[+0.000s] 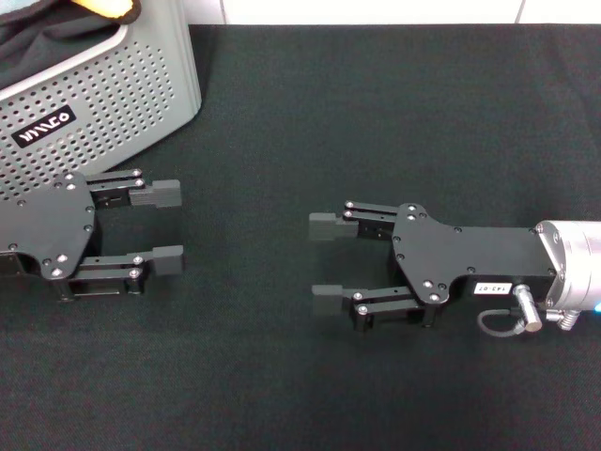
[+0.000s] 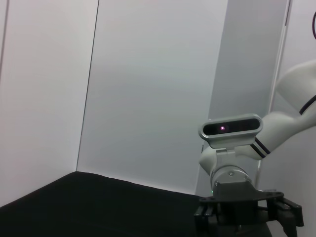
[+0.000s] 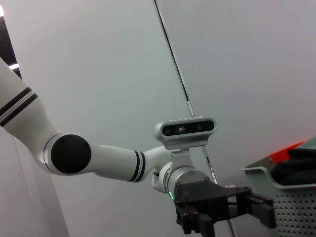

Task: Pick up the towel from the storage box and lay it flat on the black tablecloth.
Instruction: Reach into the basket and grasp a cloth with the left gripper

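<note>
Two grippers, left (image 1: 167, 226) and right (image 1: 326, 260), fingers wide apart, holding nothing

Head view: high, looking steeply down at counter under black tablecloth (image 1: 376, 113); close range. Storage box (image 1: 103, 99) cut off at upper left of frame, left gripper (image 1: 167, 227) at left edge, right gripper (image 1: 327, 260) right of centre.

Left wrist view: low, near cloth level, facing sideways across counter toward wall; right gripper (image 2: 247, 217) at lower right of frame.

Right wrist view: low, facing opposite way; left gripper (image 3: 261, 212) at bottom centre, storage box (image 3: 291, 192) at lower right.

Wrist views face each other.
</note>
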`<state>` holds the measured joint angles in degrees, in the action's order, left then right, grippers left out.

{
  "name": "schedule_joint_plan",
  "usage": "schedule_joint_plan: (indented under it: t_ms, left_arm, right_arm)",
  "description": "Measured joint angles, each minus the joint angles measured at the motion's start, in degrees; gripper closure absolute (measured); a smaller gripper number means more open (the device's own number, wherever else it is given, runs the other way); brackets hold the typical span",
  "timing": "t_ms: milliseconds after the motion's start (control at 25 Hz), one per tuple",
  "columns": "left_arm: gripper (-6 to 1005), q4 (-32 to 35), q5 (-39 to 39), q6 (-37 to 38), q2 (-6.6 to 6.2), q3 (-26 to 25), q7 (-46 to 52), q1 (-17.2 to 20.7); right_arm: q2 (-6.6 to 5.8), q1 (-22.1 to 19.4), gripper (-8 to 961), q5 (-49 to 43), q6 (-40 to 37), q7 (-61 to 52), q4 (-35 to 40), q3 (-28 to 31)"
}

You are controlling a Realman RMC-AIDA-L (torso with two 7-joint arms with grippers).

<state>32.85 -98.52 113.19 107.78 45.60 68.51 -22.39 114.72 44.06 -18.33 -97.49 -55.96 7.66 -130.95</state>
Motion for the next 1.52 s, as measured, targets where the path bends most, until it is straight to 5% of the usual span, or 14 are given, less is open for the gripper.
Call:
schedule_joint_plan:
  t_ms: [320,520,680,760,920,1200,1520]
  left_arm:
    - [272,0.1,0.0,-0.1,0.45,-0.6,-0.3,0.5]
    - [273,2.1,0.0,-0.1,1.65,-5.6,0.4,0.4]
    - [273,14.5,2.9,-0.8,5.19,-12.9,5.5,0.5]
    - [274,23.9,4.7,-3.2,8.20,-17.1,7.7,0.7]
    - [275,39.9,0.1,-16.1,12.20,-18.0,9.8,0.8]
    - [276,42.3,-8.0,-40.1,12.24,-8.0,7.6,0.9]
    - [289,42.0,-14.8,-48.0,12.23,-2.5,7.5,1.2]
  right_arm:
    - [0.26,-0.4,154,0.0,0.2,0.4,0.0,0.0]
    - [0.32,-0.9,155,0.2,0.6,2.0,-0.3,0.9]
    - [0.33,-1.6,155,0.2,3.3,3.6,-0.5,2.1]
    - [0.36,-2.0,155,0.2,4.9,3.9,-0.3,2.3]
    - [0.46,-3.1,155,0.4,5.7,4.7,-0.2,2.8]
    - [0.47,-6.7,156,0.4,5.5,5.9,-0.1,6.3]
    - [0.26,-7.8,156,0.4,5.3,6.0,-0.1,7.4]
